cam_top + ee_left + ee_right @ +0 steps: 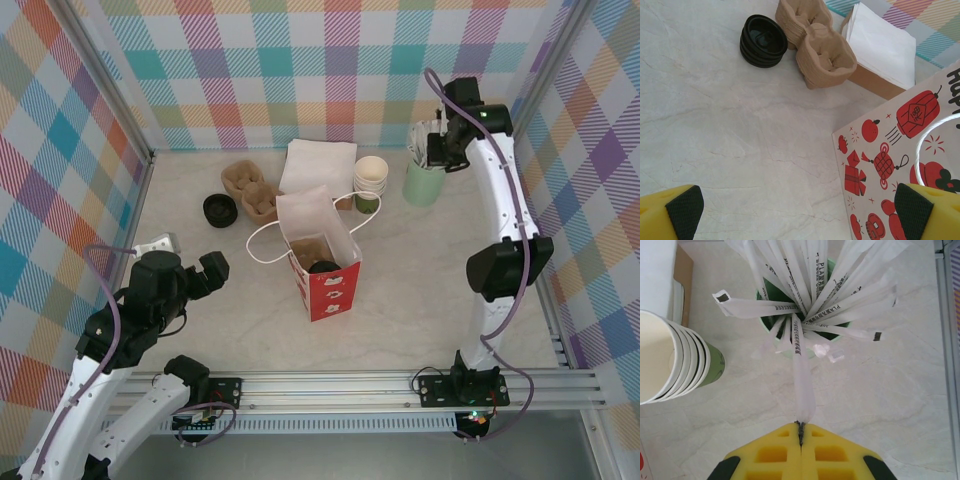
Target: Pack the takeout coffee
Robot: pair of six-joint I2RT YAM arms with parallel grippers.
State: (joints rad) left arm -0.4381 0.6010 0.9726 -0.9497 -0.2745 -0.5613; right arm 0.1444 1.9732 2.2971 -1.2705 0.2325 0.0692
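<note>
My right gripper (pixel 801 432) is shut on the end of one white paper-wrapped stick (pixel 802 385), which still leans out of the pale-green holder (pixel 769 300) along with several others. From above, this gripper (pixel 437 150) hangs over the holder (pixel 423 183) at the back right. The red-and-white paper bag (pixel 325 285) stands open mid-table, with a brown carrier and a dark round shape inside. The takeout coffee itself is hidden. My left gripper (pixel 190 275) is open and raised at the left of the bag (pixel 890 165), with nothing between its pads (pixel 685 210).
A stack of cream-rimmed green cups (pixel 370 172) (pixel 660 360) stands beside the holder. Behind the bag lie white napkins (pixel 318 165) (pixel 882 45), brown pulp carriers (pixel 250 190) (pixel 822 52) and a stack of black lids (pixel 220 210) (pixel 762 41). Plaid walls close in three sides.
</note>
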